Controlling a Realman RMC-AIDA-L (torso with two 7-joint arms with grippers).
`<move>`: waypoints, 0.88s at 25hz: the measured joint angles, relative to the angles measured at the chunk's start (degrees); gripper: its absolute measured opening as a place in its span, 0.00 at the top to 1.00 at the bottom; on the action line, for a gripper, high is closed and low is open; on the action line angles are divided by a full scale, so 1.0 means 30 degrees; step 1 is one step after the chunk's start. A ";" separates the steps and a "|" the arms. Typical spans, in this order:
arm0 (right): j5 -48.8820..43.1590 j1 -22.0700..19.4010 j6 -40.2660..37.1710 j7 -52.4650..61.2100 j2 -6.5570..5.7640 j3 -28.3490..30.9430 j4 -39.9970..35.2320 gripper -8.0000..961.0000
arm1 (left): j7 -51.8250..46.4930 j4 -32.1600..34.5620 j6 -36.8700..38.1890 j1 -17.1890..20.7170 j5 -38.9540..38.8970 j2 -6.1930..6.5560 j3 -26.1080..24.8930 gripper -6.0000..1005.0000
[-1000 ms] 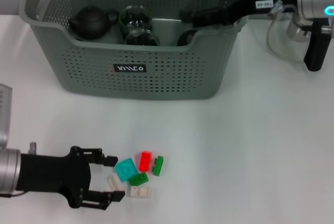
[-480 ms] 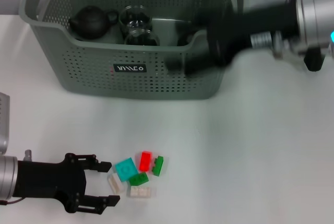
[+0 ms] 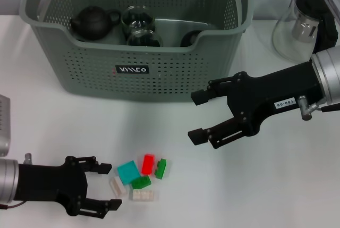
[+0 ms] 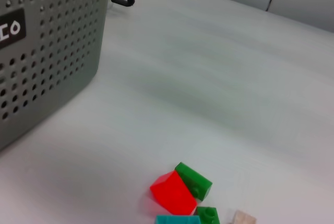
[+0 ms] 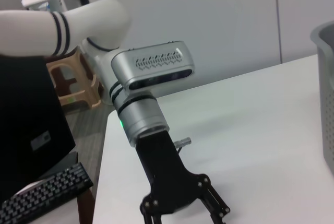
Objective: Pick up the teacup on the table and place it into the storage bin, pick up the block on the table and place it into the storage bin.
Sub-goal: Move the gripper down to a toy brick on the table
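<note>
Several small blocks lie in a pile on the table: teal (image 3: 128,171), red (image 3: 147,163), two green (image 3: 161,168) and two white (image 3: 116,186). The left wrist view shows the red block (image 4: 172,198) and a green block (image 4: 194,180). My left gripper (image 3: 110,186) is open just left of the pile and holds nothing. It also shows in the right wrist view as the left gripper (image 5: 185,212). My right gripper (image 3: 197,115) is open and empty in front of the storage bin (image 3: 133,87). A dark teacup (image 3: 189,39) sits inside the bin, mostly hidden by the wall.
A black teapot (image 3: 93,22) and two glass cups (image 3: 138,19) also sit in the bin. A glass pitcher (image 3: 295,28) stands on the table at the right. The bin's wall (image 4: 47,51) fills one side of the left wrist view.
My right gripper has left the bin's inside and come down in front of it, over the table right of the blocks. My left gripper drew back slightly from the pile.
</note>
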 joint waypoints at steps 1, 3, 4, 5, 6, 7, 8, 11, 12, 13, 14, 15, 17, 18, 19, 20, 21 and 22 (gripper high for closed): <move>0.0005 0.0036 0.0087 -0.0032 0.0001 0.0040 0.0247 0.02 | 0.0024 -0.0149 -0.0260 -0.0012 0.0000 -0.0012 0.0077 0.14; 0.0012 0.0138 0.0223 -0.0084 -0.0008 0.0055 0.0656 0.02 | 0.0091 -0.0499 -0.0897 -0.0081 0.0000 -0.0019 0.0247 0.14; 0.0014 0.0169 0.0267 -0.0095 -0.0017 0.0056 0.0783 0.02 | 0.0116 -0.0640 -0.1142 -0.0099 -0.0009 -0.0021 0.0333 0.14; 0.0014 0.0183 0.0287 -0.0098 -0.0022 0.0056 0.0848 0.02 | 0.0138 -0.0740 -0.1339 -0.0109 -0.0021 -0.0021 0.0398 0.14; 0.0016 0.0183 0.0301 -0.0098 -0.0023 0.0055 0.0873 0.02 | 0.0224 -0.0861 -0.1588 -0.0119 -0.0081 -0.0025 0.0505 0.13; 0.0021 0.0183 0.0301 -0.0097 -0.0022 0.0056 0.0882 0.02 | 0.0291 -0.0938 -0.1704 -0.0127 -0.0108 -0.0033 0.0556 0.13; 0.0039 0.0183 0.0301 -0.0097 -0.0017 0.0066 0.0890 0.02 | 0.0383 -0.1029 -0.1857 -0.0147 -0.0137 -0.0041 0.0616 0.13; 0.0158 0.0181 0.0299 -0.0093 -0.0008 0.0086 0.0902 0.02 | 0.0544 -0.1253 -0.2046 -0.0245 -0.0166 -0.0055 0.0741 0.13; 0.0164 0.0179 0.0295 -0.0091 -0.0005 0.0088 0.0902 0.02 | 0.0578 -0.1325 -0.2073 -0.0279 -0.0175 -0.0057 0.0755 0.13; 0.0169 0.0177 0.0294 -0.0083 -0.0003 0.0090 0.0903 0.02 | 0.0592 -0.1370 -0.2093 -0.0299 -0.0193 -0.0058 0.0761 0.13; 0.0170 0.0176 0.0293 -0.0076 -0.0003 0.0092 0.0904 0.02 | 0.0602 -0.1392 -0.2124 -0.0313 -0.0232 -0.0058 0.0760 0.13; 0.0173 0.0174 0.0299 -0.0056 -0.0003 0.0096 0.0903 0.02 | 0.0610 -0.1400 -0.2155 -0.0316 -0.0289 -0.0059 0.0765 0.13; 0.0179 0.0173 0.0392 -0.0020 -0.0003 0.0097 0.0903 0.02 | 0.0616 -0.1406 -0.2190 -0.0315 -0.0378 -0.0059 0.0770 0.13; 0.0180 0.0173 0.0411 -0.0009 -0.0003 0.0098 0.0903 0.02 | 0.0618 -0.1410 -0.2213 -0.0315 -0.0415 -0.0059 0.0774 0.13; 0.0181 0.0173 0.0425 -0.0001 -0.0002 0.0098 0.0904 0.02 | 0.0620 -0.1412 -0.2247 -0.0315 -0.0434 -0.0059 0.0777 0.13; 0.0180 0.0172 0.0433 0.0006 -0.0003 0.0098 0.0904 0.02 | 0.0622 -0.1415 -0.2302 -0.0313 -0.0441 -0.0059 0.0784 0.13; 0.0180 0.0173 0.0448 0.0017 -0.0002 0.0097 0.0904 0.02 | 0.0623 -0.1416 -0.2339 -0.0313 -0.0446 -0.0059 0.0790 0.13; 0.0180 0.0172 0.0484 0.0029 -0.0004 0.0098 0.0904 0.02 | 0.0625 -0.1429 -0.2382 -0.0321 -0.0446 -0.0059 0.0799 0.14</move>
